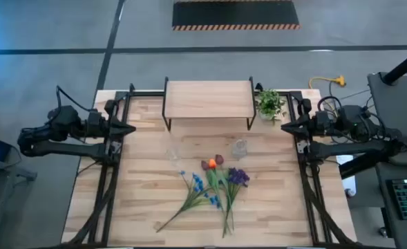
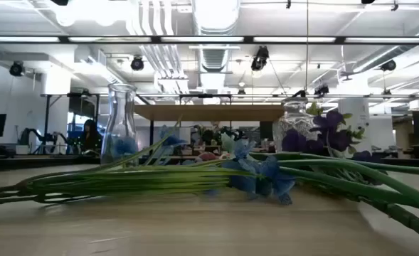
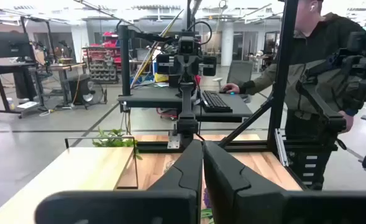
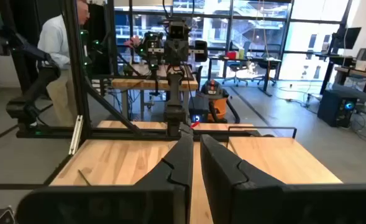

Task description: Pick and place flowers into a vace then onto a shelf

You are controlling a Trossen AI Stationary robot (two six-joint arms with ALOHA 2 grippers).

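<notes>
The flowers (image 1: 213,183) lie loose on the table's near middle: dark red tulips, an orange bud, a purple bunch and a blue spray, with their stems pointing toward the near edge. In the low view the flowers' stems (image 2: 159,181) lie flat on the wood. A tall clear vase (image 1: 172,149) (image 2: 120,131) and a short faceted glass vase (image 1: 240,146) (image 2: 294,128) stand upright behind them. The shelf (image 1: 209,100) (image 2: 209,112) stands at the far edge. My left gripper (image 1: 128,128) (image 3: 202,146) waits shut at the table's left edge, and my right gripper (image 1: 286,127) (image 4: 195,134) waits shut at the right edge.
A small leafy potted plant (image 1: 269,104) sits to the right of the shelf, close to my right gripper. Black frame rails (image 1: 110,180) run along both sides of the table. A person (image 3: 319,56) stands beyond the right side.
</notes>
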